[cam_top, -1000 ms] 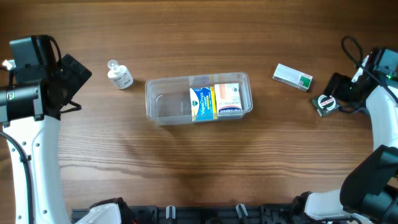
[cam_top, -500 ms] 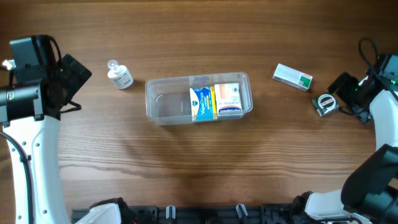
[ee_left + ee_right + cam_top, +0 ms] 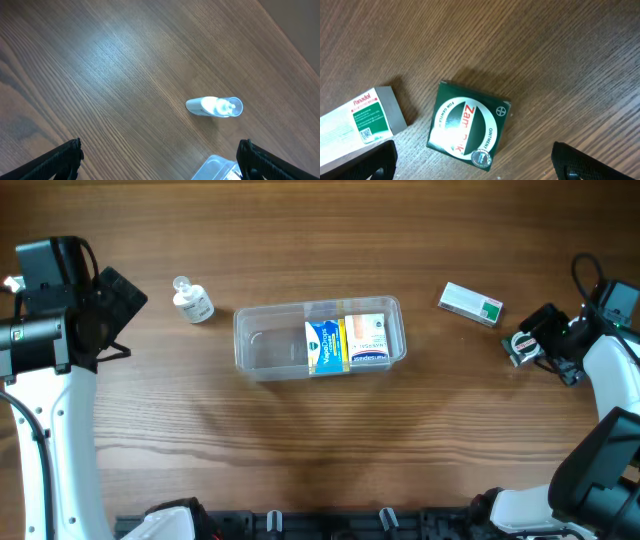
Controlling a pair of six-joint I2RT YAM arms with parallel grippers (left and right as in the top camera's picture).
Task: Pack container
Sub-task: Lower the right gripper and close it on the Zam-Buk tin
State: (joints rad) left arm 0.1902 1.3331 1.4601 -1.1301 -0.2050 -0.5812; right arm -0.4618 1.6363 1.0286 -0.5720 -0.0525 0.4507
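The clear container point(image 3: 262, 351) lies mid-table; two boxes stand in its right half, a blue-and-yellow one point(image 3: 324, 345) and an orange-and-white one point(image 3: 367, 340). A corner of the container shows in the left wrist view point(image 3: 216, 168). A small white bottle point(image 3: 192, 301) lies left of the container, also in the left wrist view point(image 3: 214, 106). A dark green Zam-Buk box point(image 3: 468, 125) lies on the wood between my right gripper's point(image 3: 474, 162) open fingers; overhead it is at the far right point(image 3: 523, 346). A white-and-green Panadol box point(image 3: 470, 304) lies beside it point(image 3: 357, 120). My left gripper point(image 3: 160, 162) is open and empty.
The left arm point(image 3: 60, 295) stands at the table's left edge, the right arm point(image 3: 600, 350) at the right edge. Bare wooden tabletop lies in front of the container.
My right gripper has moved left, back over the dark green box, after drawing away to the right. The left arm has not moved.
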